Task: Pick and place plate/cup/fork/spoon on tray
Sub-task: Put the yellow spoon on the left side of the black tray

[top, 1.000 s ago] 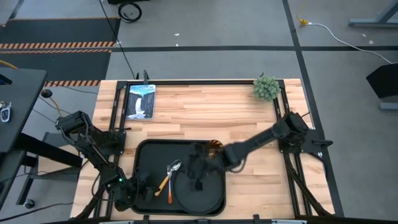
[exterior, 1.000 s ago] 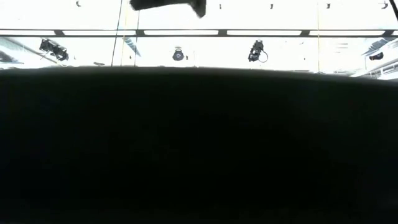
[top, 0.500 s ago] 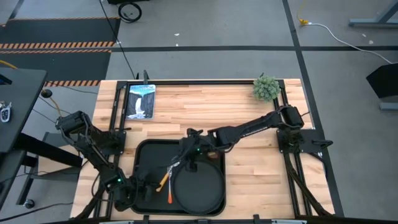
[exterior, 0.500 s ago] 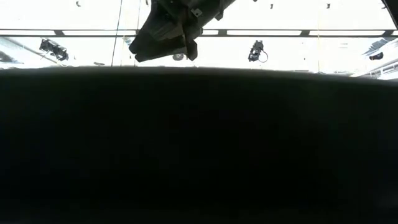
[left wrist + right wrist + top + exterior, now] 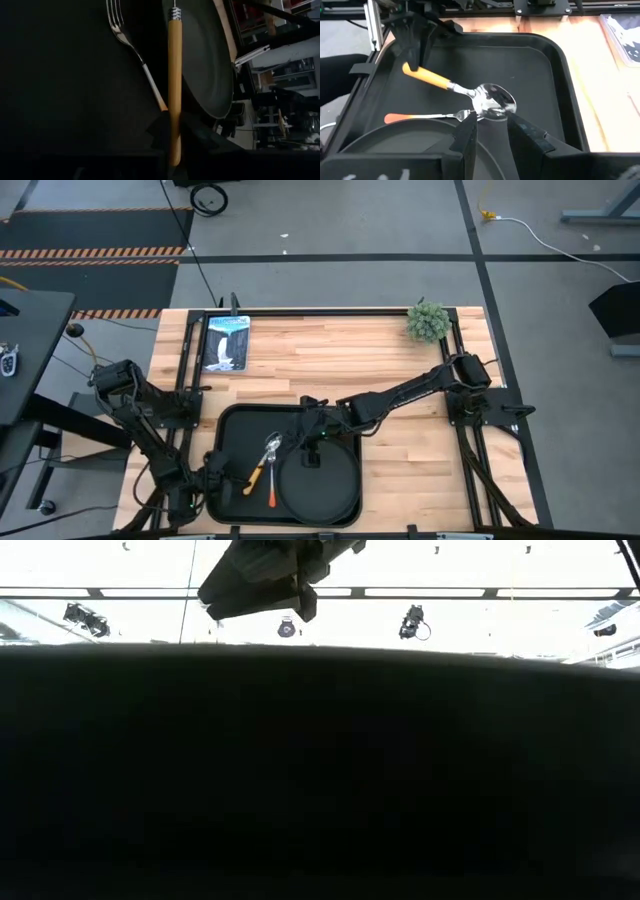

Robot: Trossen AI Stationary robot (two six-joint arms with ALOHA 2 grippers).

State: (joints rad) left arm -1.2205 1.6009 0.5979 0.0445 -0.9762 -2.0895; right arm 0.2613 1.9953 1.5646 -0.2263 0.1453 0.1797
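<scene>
The black tray (image 5: 228, 420) lies at the table's near middle, with the round black plate (image 5: 320, 490) on its right half. The spoon (image 5: 262, 465) is held above the tray, and the fork (image 5: 270, 492) lies on the tray left of the plate. The spoon's bowl (image 5: 492, 100) is held above the fork's prongs (image 5: 465, 116). My left gripper (image 5: 232, 480) is at the tray's near left, shut on the spoon's handle. My right gripper (image 5: 492, 132) is open and empty, just above the spoon's bowl. The cup is hidden. My left gripper pinches the spoon's orange handle near its free end (image 5: 174, 131) between its two fingers. It comes from the tray's near left, slanting down, with the handle running on out ahead of the fingers. The spoon's bowl is up off the tray, over the fork's head.
A picture card (image 5: 225, 342) lies at the far left and a small green plant (image 5: 428, 320) stands at the far right. Bare wood (image 5: 400, 470) shows right of the tray. The low view is mostly blocked by something dark.
My right gripper has gone from over the plate toward the far left, and now stands over the spoon's bowl. My left gripper has shifted slightly along the tray's near left, and the spoon has moved a little with it.
</scene>
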